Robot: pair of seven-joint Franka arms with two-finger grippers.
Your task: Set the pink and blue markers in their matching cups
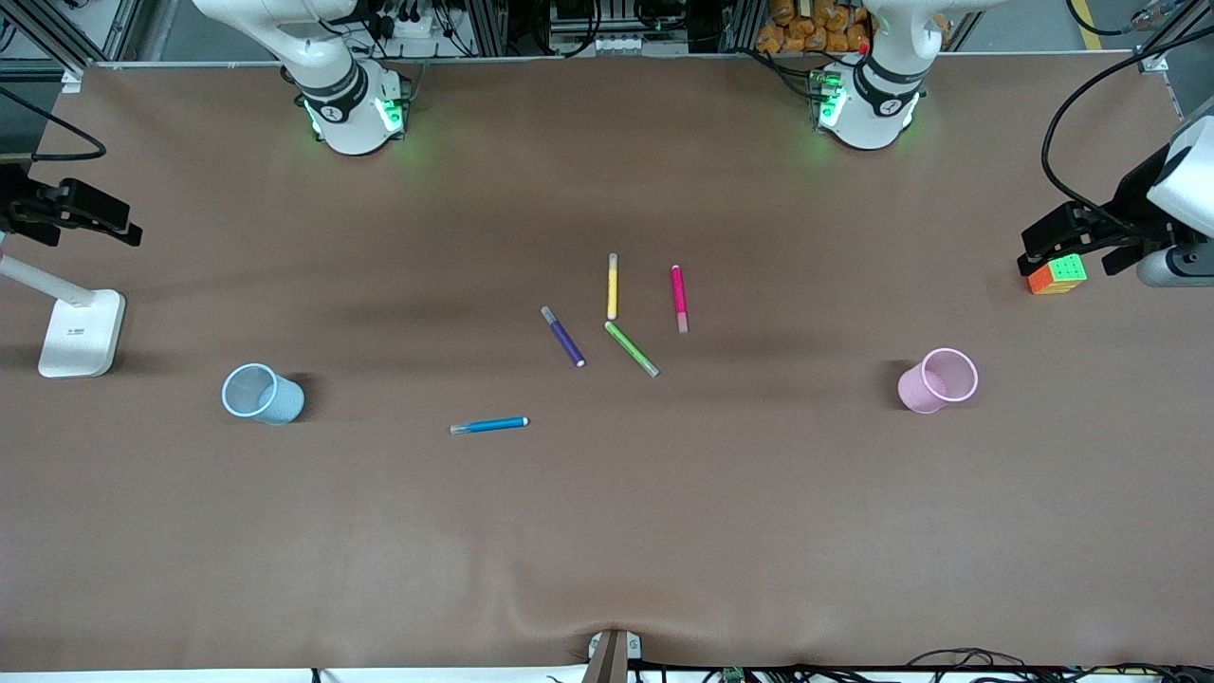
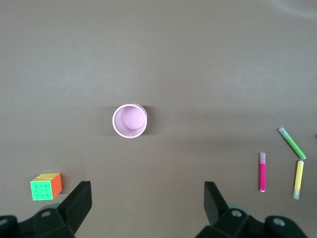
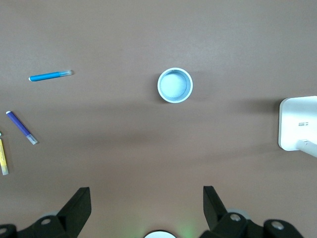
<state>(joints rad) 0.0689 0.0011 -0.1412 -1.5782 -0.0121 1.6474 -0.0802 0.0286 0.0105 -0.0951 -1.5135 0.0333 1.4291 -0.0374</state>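
The left gripper is spread wide with nothing between its 2 fingers, looking straight down from high over the table. The pink cup stands upright and open-mouthed on the table below it, just out past the fingertips and between their lines, near the left arm's end. The colour cube sits on the table beside 1 finger. Off to the other finger's side lies the pink marker, flat, its long axis roughly parallel to the fingers' reach; in the front view it runs nearly straight toward the camera, pale end nearest. Next to it lie the yellow marker and the green marker.

The right gripper is likewise released and empty, 2 fingers wide apart, aimed straight down from high up. The blue cup stands upright below, out past the fingertips, near the right arm's end. The blue marker lies flat well off to 1 side of the fingers, its long axis crosswise to their reach; in the front view it runs along the table's length, greyish cap toward the blue cup. The purple marker lies near it, slanted. A white lamp base stands to the other side.

Both arms wait.
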